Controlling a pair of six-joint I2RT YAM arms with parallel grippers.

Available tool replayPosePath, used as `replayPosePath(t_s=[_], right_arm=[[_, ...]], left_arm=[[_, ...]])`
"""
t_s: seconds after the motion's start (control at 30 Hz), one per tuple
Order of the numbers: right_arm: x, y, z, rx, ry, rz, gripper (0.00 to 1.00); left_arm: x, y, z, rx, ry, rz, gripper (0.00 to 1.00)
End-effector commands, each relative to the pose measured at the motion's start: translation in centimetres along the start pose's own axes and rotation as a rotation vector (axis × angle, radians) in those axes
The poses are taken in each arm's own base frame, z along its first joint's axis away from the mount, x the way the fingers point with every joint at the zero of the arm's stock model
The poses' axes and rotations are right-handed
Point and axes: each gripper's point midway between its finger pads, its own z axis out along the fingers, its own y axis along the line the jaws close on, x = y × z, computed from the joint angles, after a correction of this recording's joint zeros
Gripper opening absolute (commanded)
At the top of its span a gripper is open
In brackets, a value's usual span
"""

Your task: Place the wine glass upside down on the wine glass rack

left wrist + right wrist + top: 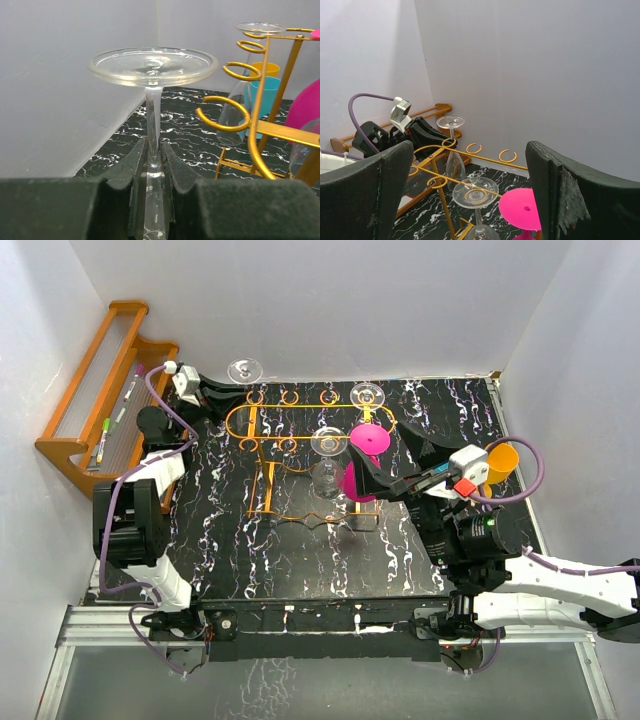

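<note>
The wine glass (152, 110) is held inverted, stem vertical, in the narrowly closed left gripper (153, 151), with the wine glass rack (280, 131) just to its right.

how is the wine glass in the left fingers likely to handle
Probably fragile: the wine glass has a thin clear stem. Likely slippery, smooth glass pinched between the left fingers. Held foot-up, it may pivot.
</note>
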Motion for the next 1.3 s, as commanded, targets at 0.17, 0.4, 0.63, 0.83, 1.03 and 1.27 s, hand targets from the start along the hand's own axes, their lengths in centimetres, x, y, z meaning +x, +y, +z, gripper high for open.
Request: replayPosePath(t_s=[0.17, 0.4, 0.63, 0.83, 1.03, 1.27], right_arm=[[-3.3, -0.4, 0.6, 0.014, -0.053, 0.119, 0.98], [-2.8, -0.4, 0.5, 0.020, -0.041, 0.119, 0.98], [-2.6, -0.5, 0.4, 0.024, -0.039, 0.128, 0.98], [-2.6, -0.7, 0.3, 0.039, -0.043, 0.136, 0.98], [-2.8, -0.9, 0.3, 0.047, -0.048, 0.156, 0.99], [-2.7, -0.7, 0.5, 0.047, -0.046, 0.161, 0.98]], left_arm=[[-2.2, -3.7, 2.0, 0.096, -0.052, 0.112, 0.00], [-2.8, -4.4, 1.9, 0.091, -0.063, 0.123, 0.00], [-3.3, -4.0, 1.9, 0.063, -0.072, 0.158, 0.00], [-4.1, -4.7, 1.6, 0.054, -0.092, 0.150, 0.00], [-4.3, -5.4, 1.0, 0.046, -0.092, 0.208, 0.00], [-4.7, -5.7, 0.4, 0.002, -0.121, 0.260, 0.00]])
